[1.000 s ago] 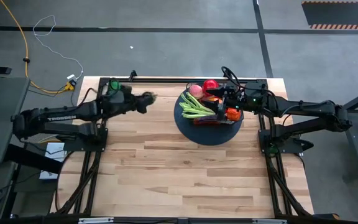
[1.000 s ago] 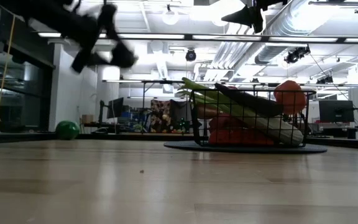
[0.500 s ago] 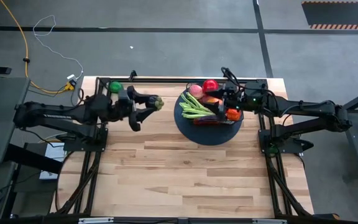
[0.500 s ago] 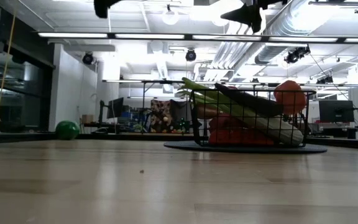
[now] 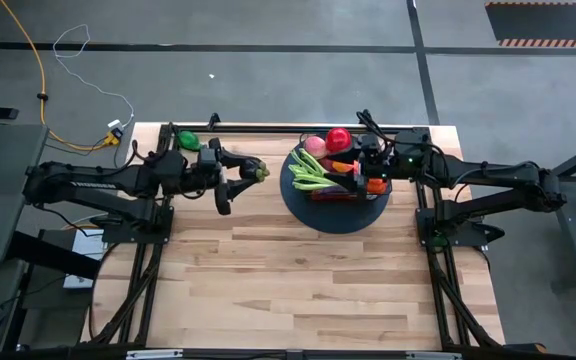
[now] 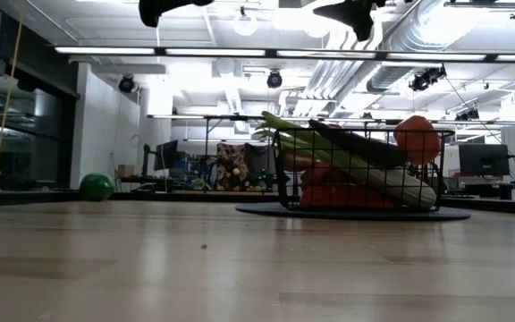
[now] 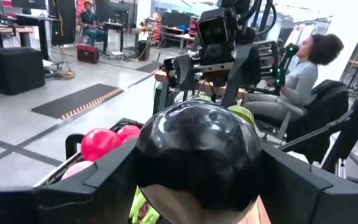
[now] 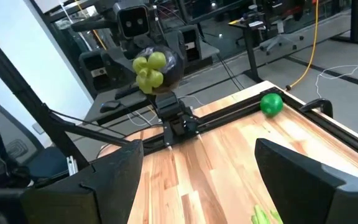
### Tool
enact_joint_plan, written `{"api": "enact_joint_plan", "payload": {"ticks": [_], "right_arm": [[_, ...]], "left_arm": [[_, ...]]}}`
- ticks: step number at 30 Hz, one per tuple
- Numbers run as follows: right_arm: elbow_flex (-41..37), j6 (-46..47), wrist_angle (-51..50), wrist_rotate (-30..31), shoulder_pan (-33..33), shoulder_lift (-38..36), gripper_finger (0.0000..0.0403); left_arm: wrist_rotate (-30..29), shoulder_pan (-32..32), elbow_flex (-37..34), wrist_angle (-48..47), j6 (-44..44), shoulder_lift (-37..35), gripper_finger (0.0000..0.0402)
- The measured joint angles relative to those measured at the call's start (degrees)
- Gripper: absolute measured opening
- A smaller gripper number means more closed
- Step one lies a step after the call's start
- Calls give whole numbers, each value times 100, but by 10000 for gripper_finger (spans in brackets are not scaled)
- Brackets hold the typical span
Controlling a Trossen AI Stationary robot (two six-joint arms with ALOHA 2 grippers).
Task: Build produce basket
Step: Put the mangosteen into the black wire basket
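The pale wooden bench is lying bare in front; farther back the black wire-mesh basket of produce is sitting on its dark disc. The left gripper fingers are clamping a dark eggplant above the bench, just beside the basket; the right gripper fingers are spread wide over it. A green ball is resting by the far rail; a seated person is showing beyond

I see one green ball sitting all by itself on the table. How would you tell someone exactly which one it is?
Start at the wooden table and go to its far left corner, behind the left arm. There a green ball lies alone by the black rail, well apart from the basket, where the other produce is piled.
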Motion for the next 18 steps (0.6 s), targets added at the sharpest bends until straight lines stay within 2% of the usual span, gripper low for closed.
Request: {"api": "enact_joint_plan", "payload": {"ticks": [5, 10, 13, 18], "right_arm": [[0, -92, 118, 4, 0, 0, 300], [0, -575, 463, 79, 62, 41, 300], [94, -954, 550, 403, 212, 167, 300], [615, -1831, -138, 740, 466, 638, 300]], "left_arm": [[2, 0, -1, 30, -75, -4, 266], [83, 71, 4, 261, -828, 159, 266], [262, 135, 89, 266, -1201, 402, 266], [545, 168, 487, 196, -1616, 993, 266]]}}
